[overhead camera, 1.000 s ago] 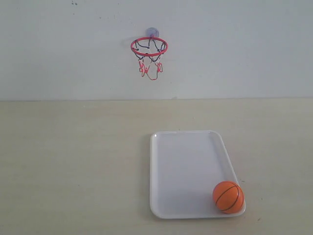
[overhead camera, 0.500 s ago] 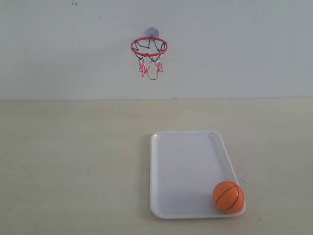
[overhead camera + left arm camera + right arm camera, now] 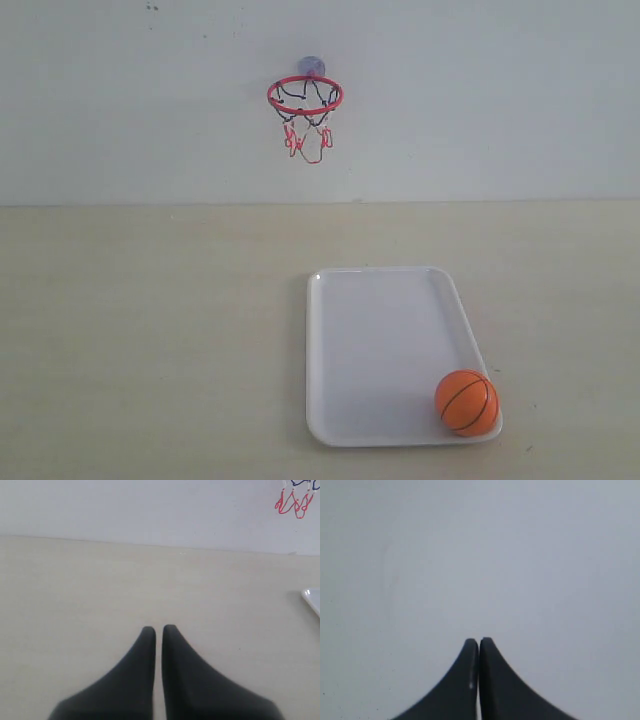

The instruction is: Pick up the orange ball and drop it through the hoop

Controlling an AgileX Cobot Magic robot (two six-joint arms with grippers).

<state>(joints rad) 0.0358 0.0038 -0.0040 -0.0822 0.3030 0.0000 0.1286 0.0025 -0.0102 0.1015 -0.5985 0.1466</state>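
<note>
white tray [image 3: 375, 330] flat on a pale wooden table [image 3: 150, 330], long sides running away from the camera. ball [image 3: 466, 403] in the tray's near right corner, resting against the rim there, thin black seams curving across its orange skin, not held by either gripper.

hoop [image 3: 305, 112] well beyond the tray's far edge and high above it, roughly in line with the tray's left side. fixed to the pale wall [image 3: 480, 100] by a bluish suction cup [image 3: 311, 66], with the red rim level and the black-and-red net hanging loose beneath.

left gripper [image 3: 158, 629] closed, its two black fingers [image 3: 142, 670] drawn together with only a thin slit between them. hovering over bare table off the tray's left side. one white tray corner [image 3: 312, 597] just visible in the left wrist view, with the net's red ends [image 3: 295, 502] on the wall beyond the tray.

right gripper [image 3: 479, 641] closed too, black fingers [image 3: 495, 680] pressed tip to tip, pointed at a plain pale grey surface. its place relative to the tray impossible to tell.
</note>
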